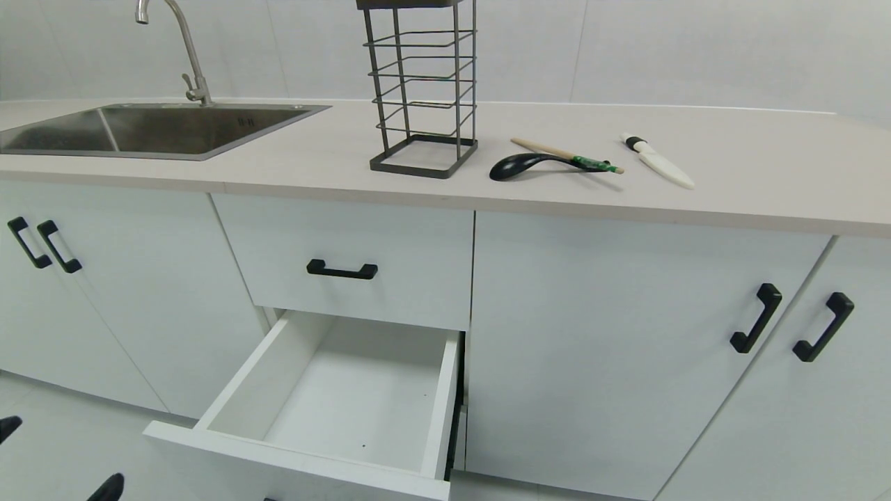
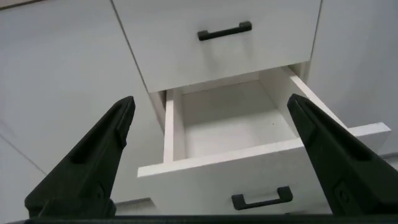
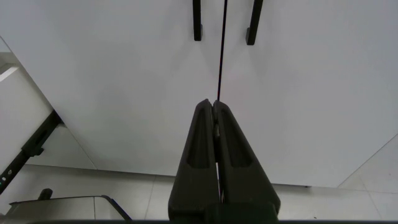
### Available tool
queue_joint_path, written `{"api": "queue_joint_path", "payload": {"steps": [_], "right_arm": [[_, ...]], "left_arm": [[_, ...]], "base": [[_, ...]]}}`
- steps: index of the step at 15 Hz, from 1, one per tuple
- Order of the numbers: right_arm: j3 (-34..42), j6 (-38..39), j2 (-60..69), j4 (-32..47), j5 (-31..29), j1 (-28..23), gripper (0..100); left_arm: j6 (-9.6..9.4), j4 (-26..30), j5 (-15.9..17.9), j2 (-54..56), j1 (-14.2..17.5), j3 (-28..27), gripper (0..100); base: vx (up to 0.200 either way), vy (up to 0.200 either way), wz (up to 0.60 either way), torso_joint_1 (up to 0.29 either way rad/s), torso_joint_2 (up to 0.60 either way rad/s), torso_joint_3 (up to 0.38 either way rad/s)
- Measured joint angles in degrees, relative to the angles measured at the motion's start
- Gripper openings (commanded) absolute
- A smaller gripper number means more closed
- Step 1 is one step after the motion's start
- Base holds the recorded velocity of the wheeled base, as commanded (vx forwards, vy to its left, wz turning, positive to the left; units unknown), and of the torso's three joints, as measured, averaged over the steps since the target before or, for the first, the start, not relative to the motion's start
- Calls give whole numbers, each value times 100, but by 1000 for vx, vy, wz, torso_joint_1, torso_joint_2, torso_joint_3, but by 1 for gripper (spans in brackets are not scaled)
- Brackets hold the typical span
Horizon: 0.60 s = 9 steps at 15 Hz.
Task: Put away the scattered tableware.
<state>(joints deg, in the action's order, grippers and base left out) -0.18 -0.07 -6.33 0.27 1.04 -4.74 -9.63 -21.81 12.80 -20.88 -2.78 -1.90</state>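
Fingers (image 2: 93, 162) of the left gripper (image 2: 210, 102) stood spread wide and held nothing. They pointed roughly level toward the pulled-out drawer (image 2: 230, 124) under the closed one, probably so that arm was ready to take whatever needed stowing. The right gripper (image 3: 214, 106) was pressed shut with nothing between its tips, hanging low in front of two cabinet doors (image 3: 124, 81) with black handles.

Up on the counter (image 1: 731, 153) lay the scattered pieces. A black spoon (image 1: 518, 167) had a wooden stick (image 1: 539, 147) touching its handle, and a white knife (image 1: 658, 161) lay near them but apart from both. A wire rack (image 1: 423, 90) stood upright just beside the spoon and was likely one home for them. The open drawer looked like the other. Farther along sat the sink (image 1: 174, 129). None of the pieces was in a gripper, so the job seemed barely begun.
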Motion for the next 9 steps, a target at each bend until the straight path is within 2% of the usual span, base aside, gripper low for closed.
{"api": "queue_joint_path", "payload": {"steps": [2,3,5,8,9], "right_arm": [[0,0,0,2,0,0,0],[0,0,0,2,-2,0,0],[0,0,0,0,0,0,0],[0,0,0,0,0,0,0],[0,0,0,2,0,0,0]], "left_arm": [[93,563,-44,730,133,96,100],[172,1273,-104,1196,199,135,100],[268,1814,-271,1666,254,166,100],[439,1844,-1621,1998,280,180,100],[449,1833,-1780,2039,280,183,100]], "base": [[0,0,0,0,0,0],[0,0,0,0,0,0],[0,0,0,0,0,0],[0,0,0,0,0,0],[0,0,0,0,0,0]]}}
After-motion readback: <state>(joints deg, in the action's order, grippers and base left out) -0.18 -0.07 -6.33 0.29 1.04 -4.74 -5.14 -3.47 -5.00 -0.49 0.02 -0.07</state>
